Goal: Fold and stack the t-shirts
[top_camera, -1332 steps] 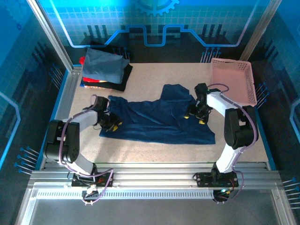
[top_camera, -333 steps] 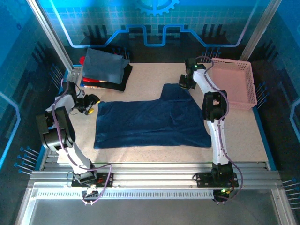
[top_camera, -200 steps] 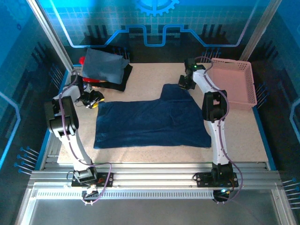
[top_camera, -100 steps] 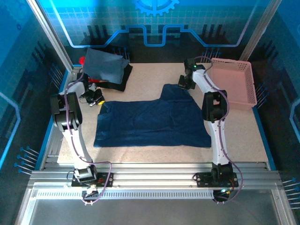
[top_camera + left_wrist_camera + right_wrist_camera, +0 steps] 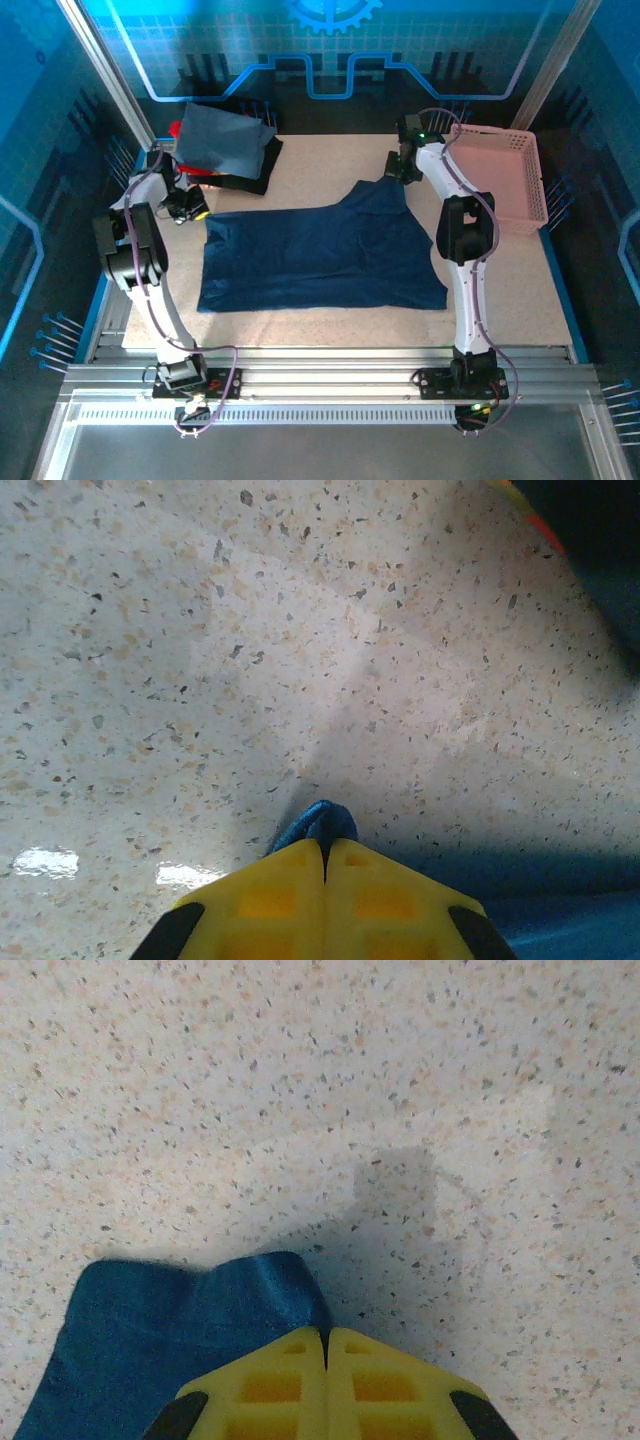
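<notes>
on speckled table (image 5: 330,330) amid blue-lit walls (image 5: 250,40), left claw (image 5: 323,845) and right claw (image 5: 325,1332) clamped on navy t-shirt (image 5: 320,255)

Note for you: this is a robotics lab test cell. Evidence: speckled beige stone-look tabletop (image 5: 330,160), silver aluminium extrusion rails (image 5: 330,385) framing it, blue-lit translucent wall panels (image 5: 240,40) printed with a gear and circuit lines, white-and-black left arm (image 5: 165,320) and right arm (image 5: 470,310) bolted to those rails.
</notes>
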Robot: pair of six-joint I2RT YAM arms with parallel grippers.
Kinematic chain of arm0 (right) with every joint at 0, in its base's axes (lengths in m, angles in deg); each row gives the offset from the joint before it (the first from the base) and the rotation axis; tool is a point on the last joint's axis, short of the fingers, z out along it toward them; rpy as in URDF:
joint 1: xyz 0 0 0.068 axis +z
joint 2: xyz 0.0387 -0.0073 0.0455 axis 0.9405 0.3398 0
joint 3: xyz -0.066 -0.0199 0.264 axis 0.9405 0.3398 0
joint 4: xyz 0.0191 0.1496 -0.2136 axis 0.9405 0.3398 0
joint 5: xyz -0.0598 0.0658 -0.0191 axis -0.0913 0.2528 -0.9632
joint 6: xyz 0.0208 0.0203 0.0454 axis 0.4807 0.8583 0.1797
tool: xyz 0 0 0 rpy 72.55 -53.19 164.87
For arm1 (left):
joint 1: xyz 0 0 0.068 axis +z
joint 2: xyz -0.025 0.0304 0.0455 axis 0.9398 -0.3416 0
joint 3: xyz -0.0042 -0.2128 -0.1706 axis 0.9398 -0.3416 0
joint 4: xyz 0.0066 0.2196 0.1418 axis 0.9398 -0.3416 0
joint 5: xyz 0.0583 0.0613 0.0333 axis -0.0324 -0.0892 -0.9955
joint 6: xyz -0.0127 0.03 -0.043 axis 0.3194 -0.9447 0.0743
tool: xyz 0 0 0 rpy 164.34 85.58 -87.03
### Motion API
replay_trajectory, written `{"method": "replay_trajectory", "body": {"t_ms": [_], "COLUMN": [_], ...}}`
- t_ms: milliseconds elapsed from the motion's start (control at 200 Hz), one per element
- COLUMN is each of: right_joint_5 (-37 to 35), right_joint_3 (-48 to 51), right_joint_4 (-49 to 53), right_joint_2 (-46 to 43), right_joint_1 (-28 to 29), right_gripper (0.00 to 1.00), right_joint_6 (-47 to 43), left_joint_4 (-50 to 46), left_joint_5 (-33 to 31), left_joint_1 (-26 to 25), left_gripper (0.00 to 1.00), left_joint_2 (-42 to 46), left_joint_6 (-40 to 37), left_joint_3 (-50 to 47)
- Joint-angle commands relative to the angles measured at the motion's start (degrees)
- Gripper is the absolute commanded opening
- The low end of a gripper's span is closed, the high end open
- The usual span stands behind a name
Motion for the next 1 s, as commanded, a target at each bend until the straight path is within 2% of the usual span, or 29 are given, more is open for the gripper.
{"method": "replay_trajectory", "body": {"t_ms": [0,300,375,995], "right_joint_5": [-0.9,0.3,0.1,-0.8], "right_joint_3": [1.4,3.6,6.2,39.2], "right_joint_4": [-2.6,-3.3,-3.7,-12.5], "right_joint_2": [-3.3,-5.4,-8.9,-33.3], "right_joint_1": [0.1,0.7,0.8,0.9], "right_gripper": [0.0,0.0,0.0,0.0], "right_joint_6": [-1.4,-3.0,-3.3,-2.3], "left_joint_4": [-1.6,-2.2,-2.2,-2.0], "left_joint_5": [0.8,1.6,1.2,0.4], "left_joint_1": [0.3,0.3,0.3,0.4], "left_gripper": [0.0,0.0,0.0,0.0], "left_joint_2": [1.8,4.5,6.2,20.3], "left_joint_6": [-2.0,-2.3,-2.5,-0.7], "left_joint_3": [-0.5,-1.4,-2.4,-14.6]}}
